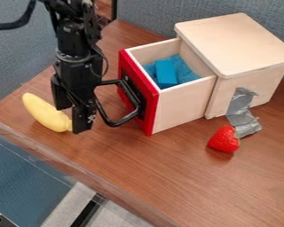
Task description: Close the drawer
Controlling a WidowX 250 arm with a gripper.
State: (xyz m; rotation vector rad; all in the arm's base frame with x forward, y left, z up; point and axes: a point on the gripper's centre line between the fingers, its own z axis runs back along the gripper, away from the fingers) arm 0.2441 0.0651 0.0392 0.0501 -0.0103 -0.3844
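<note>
Well, your drawer: one pale wooden drawer with a red front, centre of the frame, pulled out; front points left and slightly down, slide axis running back up-right into one pale wooden box; which axis is longest you cannot tell, its back being hidden.
Handle: one, black, looped.
Claw: your black gripper, left of centre, beside the handle, fingers apart.
Inside: several blue blocks.
Toy food: one yellow banana, left; one red strawberry, lower right.
</note>
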